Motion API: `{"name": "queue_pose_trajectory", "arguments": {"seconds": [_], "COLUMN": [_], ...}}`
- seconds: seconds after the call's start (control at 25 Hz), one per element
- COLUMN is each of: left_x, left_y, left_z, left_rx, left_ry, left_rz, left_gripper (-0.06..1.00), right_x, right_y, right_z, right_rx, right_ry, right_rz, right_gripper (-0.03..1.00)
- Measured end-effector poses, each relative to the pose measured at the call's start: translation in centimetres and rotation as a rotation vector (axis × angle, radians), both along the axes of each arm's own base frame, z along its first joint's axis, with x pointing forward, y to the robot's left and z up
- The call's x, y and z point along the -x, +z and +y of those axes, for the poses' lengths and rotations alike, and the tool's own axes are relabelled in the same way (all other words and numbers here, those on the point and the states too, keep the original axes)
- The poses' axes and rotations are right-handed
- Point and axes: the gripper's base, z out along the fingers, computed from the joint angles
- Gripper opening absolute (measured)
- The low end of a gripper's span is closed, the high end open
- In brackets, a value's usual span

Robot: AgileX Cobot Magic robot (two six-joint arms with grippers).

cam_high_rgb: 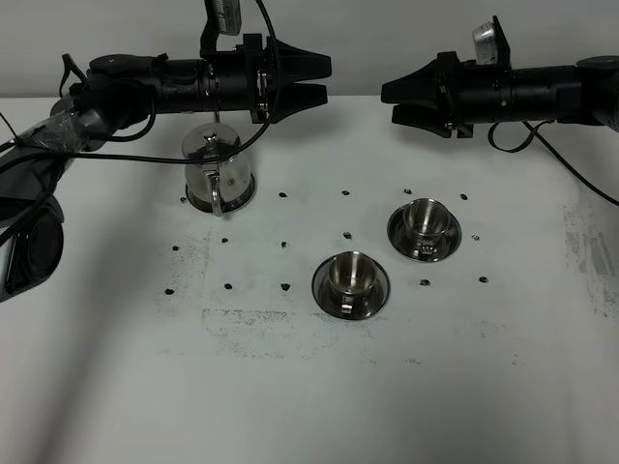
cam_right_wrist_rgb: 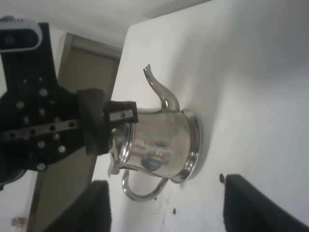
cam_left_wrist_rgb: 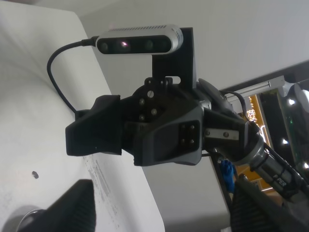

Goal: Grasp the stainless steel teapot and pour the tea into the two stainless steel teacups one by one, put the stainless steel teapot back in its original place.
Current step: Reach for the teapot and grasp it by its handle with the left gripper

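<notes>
Left tool (cam_high_rgb: 328, 80) part open near teapot (cam_high_rgb: 219, 174)

The counter (cam_high_rgb: 309, 387) is overlooked from high up. Wrist cameras are pointed low across it at opposite arms; the teapot (cam_right_wrist_rgb: 159, 140) is shared by right-wrist and high views.

One steel teapot (cam_high_rgb: 219, 172), two steel teacups (cam_high_rgb: 350, 275) (cam_high_rgb: 424, 220), two saucers (cam_high_rgb: 325, 296) (cam_high_rgb: 397, 242), two grippers (cam_high_rgb: 326, 80) (cam_high_rgb: 389, 103)

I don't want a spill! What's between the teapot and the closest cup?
Just table with small black marks between teapot and cup, in the high view.
</notes>
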Motion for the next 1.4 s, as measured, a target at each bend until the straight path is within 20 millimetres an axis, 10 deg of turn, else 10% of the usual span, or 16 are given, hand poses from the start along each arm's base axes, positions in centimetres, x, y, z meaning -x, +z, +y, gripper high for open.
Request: {"name": "queue_pose_trajectory", "arguments": {"seconds": [0.52, 0.88, 1.08, 1.4], "left_x": [-0.1, -1.0, -1.2, 1.6], "left_y": [0.5, 9.3, 9.6, 12.6], "left_z": [0.0, 0.5, 1.7, 3.6], "left_rx": [-0.005, -0.312, -0.487, -0.788], "left_ry": [-0.002, 0.047, 0.083, 0.025], "left_rz": [-0.037, -0.362, -0.379, -0.407], "left_gripper": [0.58, 0.58, 0.58, 0.58], "right_x": [-0.5, -2.5, -2.4, 2.5], "right_y": [1.0, 9.2, 10.0, 17.5], "right_z": [-0.1, -1.0, -2.0, -2.6], "right_rx": [0.028, 0.302, 0.506, 0.908], "right_ry": [0.014, 0.034, 0.025, -0.046], "right_rz": [-0.046, -0.28, -0.274, -0.239], "right_gripper": [0.5, 0.49, 0.49, 0.49]}}
